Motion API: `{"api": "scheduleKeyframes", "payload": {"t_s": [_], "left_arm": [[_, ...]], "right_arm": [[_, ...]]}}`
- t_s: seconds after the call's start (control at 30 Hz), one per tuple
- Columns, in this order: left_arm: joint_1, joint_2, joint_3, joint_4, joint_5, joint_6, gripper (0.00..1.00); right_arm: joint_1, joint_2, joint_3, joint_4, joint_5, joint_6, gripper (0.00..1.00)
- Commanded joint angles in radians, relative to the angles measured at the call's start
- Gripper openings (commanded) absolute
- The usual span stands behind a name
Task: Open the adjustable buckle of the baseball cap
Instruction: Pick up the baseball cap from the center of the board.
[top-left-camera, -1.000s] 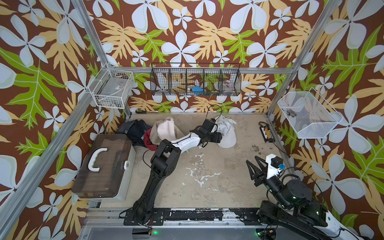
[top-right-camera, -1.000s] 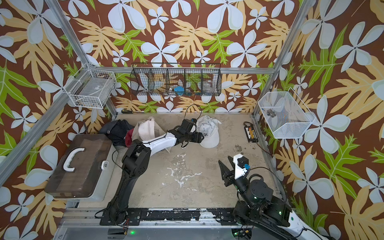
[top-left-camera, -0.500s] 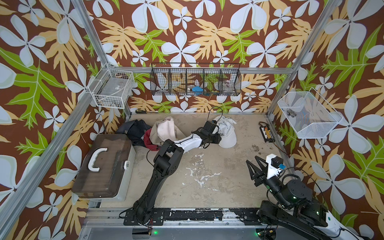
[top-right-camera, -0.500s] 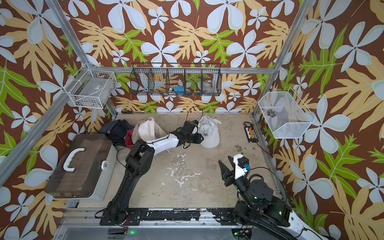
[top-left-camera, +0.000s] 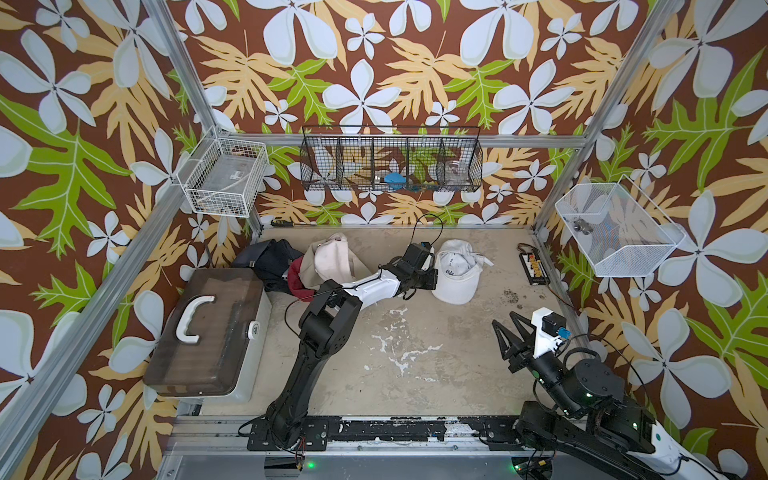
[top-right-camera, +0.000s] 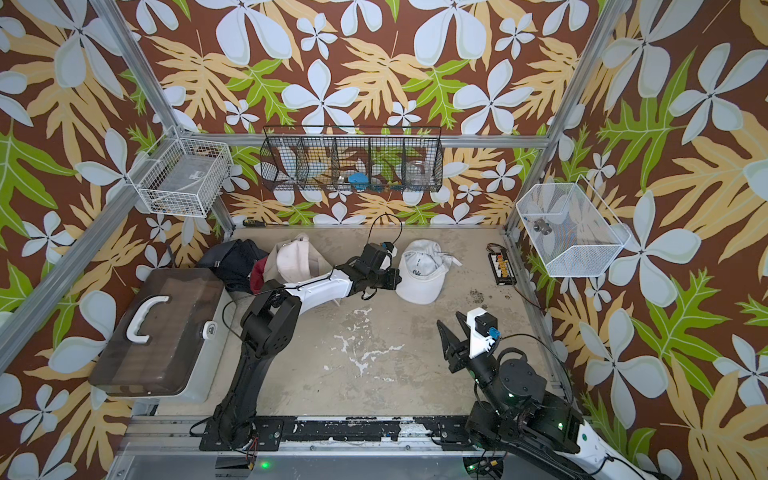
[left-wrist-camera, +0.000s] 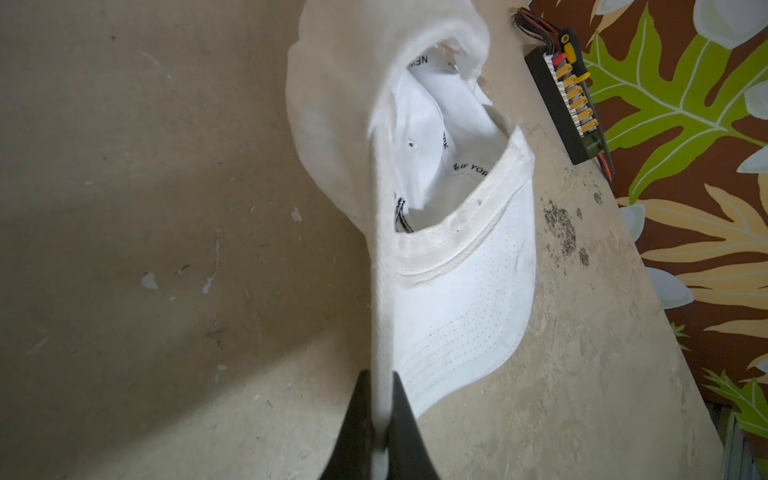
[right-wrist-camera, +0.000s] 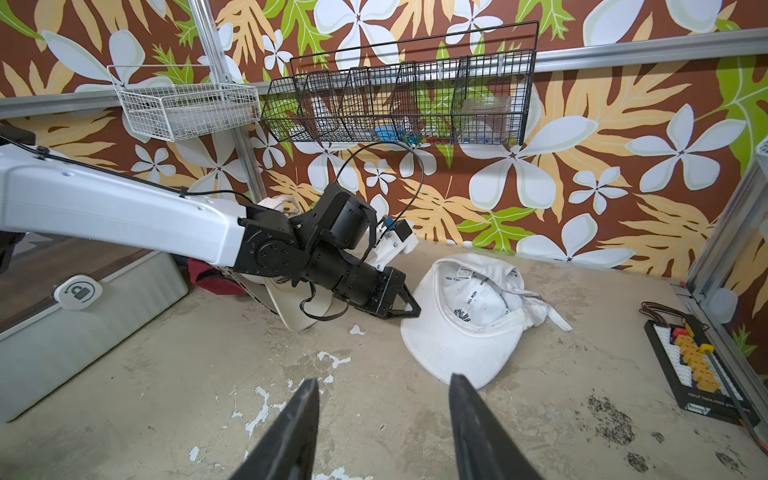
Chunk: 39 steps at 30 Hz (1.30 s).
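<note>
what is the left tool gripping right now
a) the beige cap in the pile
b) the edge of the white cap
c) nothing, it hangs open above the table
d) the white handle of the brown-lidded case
b: in the left wrist view the left tool has both fingers pressed shut on a fold of fabric at the edge of the white cap.

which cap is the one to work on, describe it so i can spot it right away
Start at the black wire basket on the back wall; on the table below its right end lies the white cap. It sits upside down, apart from the beige cap heaped with dark cloth further left, and the left gripper pinches its rim.
</note>
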<state>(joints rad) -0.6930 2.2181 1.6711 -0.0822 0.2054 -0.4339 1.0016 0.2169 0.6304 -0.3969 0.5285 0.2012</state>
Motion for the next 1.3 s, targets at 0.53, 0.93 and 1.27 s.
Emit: {"api": "scheduleKeyframes", "payload": {"t_s": [0.53, 0.93, 1.27], "left_arm": [[-0.003, -0.464, -0.443, 0.128, -0.08, 0.059, 0.0], [-0.008, -0.813, -0.623, 0.077, -0.116, 0.094, 0.0], [-0.017, -1.088, -0.744, 0.011, -0.159, 0.08, 0.0]], "right_arm": [[0.0, 0.002, 0.001, -0.012, 0.048, 0.017, 0.53], [-0.001, 0.008, -0.005, -0.002, 0.053, 0.019, 0.55], [0.0, 0.052, -0.037, 0.063, 0.004, 0.033, 0.55]]}}
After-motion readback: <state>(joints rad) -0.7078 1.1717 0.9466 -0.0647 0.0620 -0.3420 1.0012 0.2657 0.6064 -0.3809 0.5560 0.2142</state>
